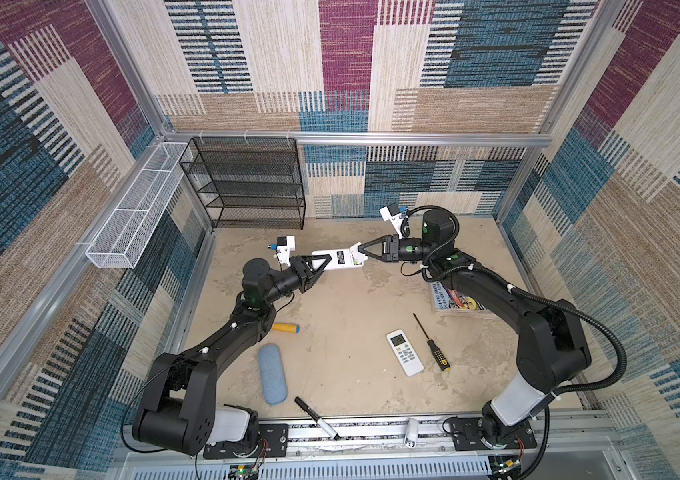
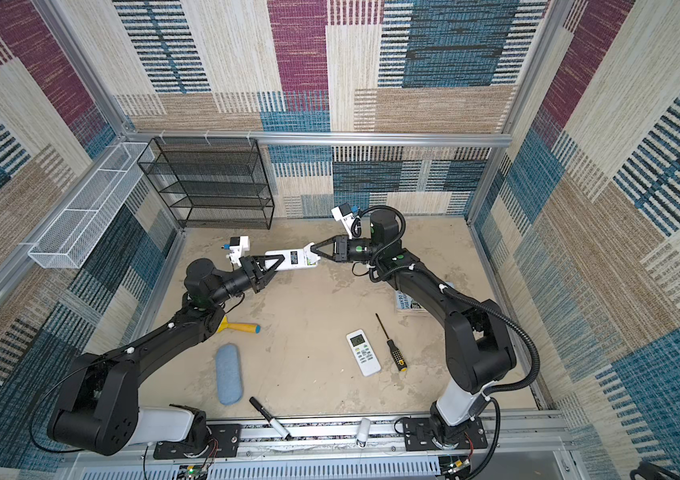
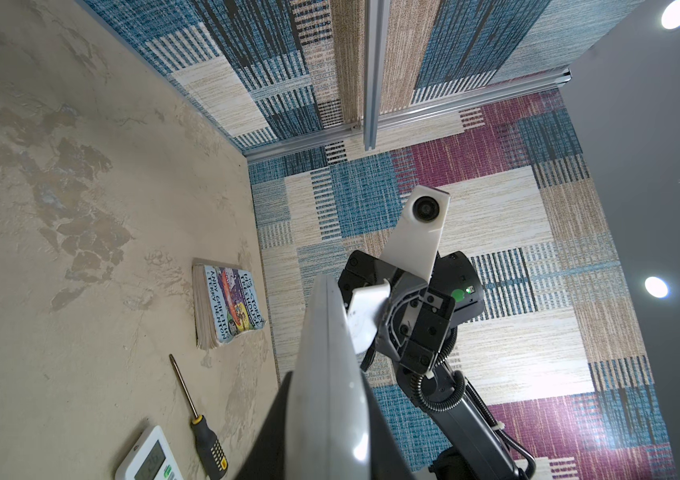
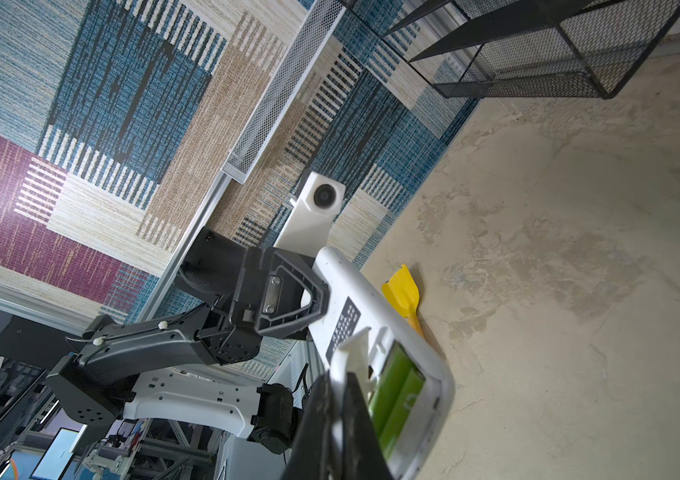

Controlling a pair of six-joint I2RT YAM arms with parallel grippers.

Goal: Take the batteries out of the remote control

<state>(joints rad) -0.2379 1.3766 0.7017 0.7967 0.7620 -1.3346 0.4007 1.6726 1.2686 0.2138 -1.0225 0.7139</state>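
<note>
A white remote control [image 1: 340,262] hangs in the air over the far middle of the table, its back turned up. My left gripper [image 1: 327,262] is shut on its left end; in the left wrist view the remote [image 3: 330,365] runs edge-on between the fingers. My right gripper [image 1: 361,248] is shut on the thin white battery cover [image 4: 351,353], which stands up off the remote's right end. The compartment is uncovered and two lime green batteries [image 4: 396,386] lie side by side in it. In a top view they show as a green patch [image 2: 310,262].
A second white remote [image 1: 405,352] with a screen lies front right, next to a black-and-yellow screwdriver [image 1: 434,349]. A book [image 1: 459,301] lies under the right arm. A yellow handle [image 1: 285,328], a blue pad [image 1: 272,379] and a marker [image 1: 315,417] lie front left. A black mesh shelf [image 1: 247,183] stands at the back.
</note>
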